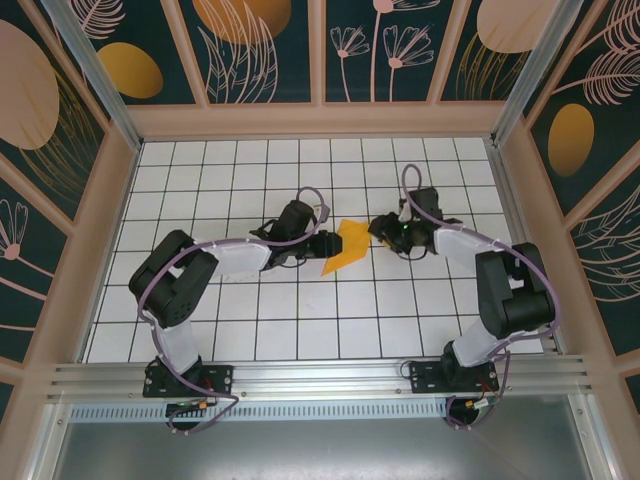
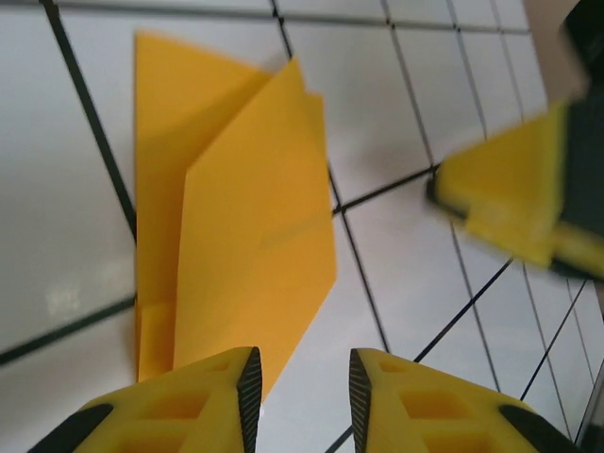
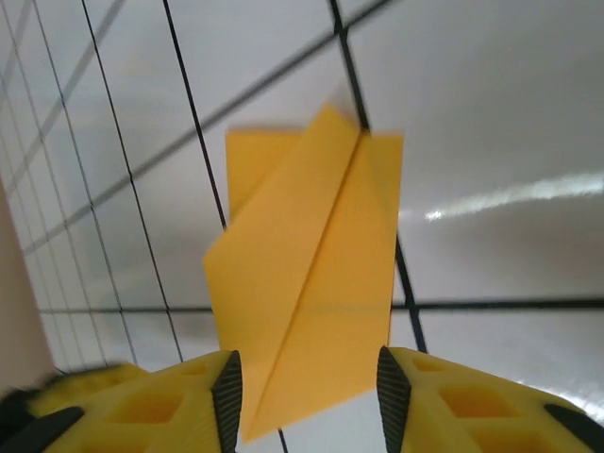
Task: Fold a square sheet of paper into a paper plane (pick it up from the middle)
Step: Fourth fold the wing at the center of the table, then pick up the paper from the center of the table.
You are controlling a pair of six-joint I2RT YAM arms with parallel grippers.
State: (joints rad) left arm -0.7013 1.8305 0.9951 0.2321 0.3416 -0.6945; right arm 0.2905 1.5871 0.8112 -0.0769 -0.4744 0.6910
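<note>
The square sheet of paper (image 1: 346,247) lies on the white grid table, folded into an orange-yellow shape with a diagonal crease and a raised flap. In the left wrist view the paper (image 2: 236,217) lies ahead and to the left of my left gripper (image 2: 302,363). That gripper is open with only bare table between its pads, and the paper's lower edge runs close by its left finger (image 2: 226,396). My right gripper (image 3: 310,368) is open too and straddles the near pointed end of the paper (image 3: 311,264). The two grippers (image 1: 325,245) (image 1: 380,230) face each other across the paper.
Wooden walls with dark floral panels (image 1: 265,50) close in the table at the back and both sides. An aluminium rail (image 1: 320,375) runs along the near edge by the arm bases. A blurred yellow finger of the right gripper (image 2: 510,189) shows in the left wrist view.
</note>
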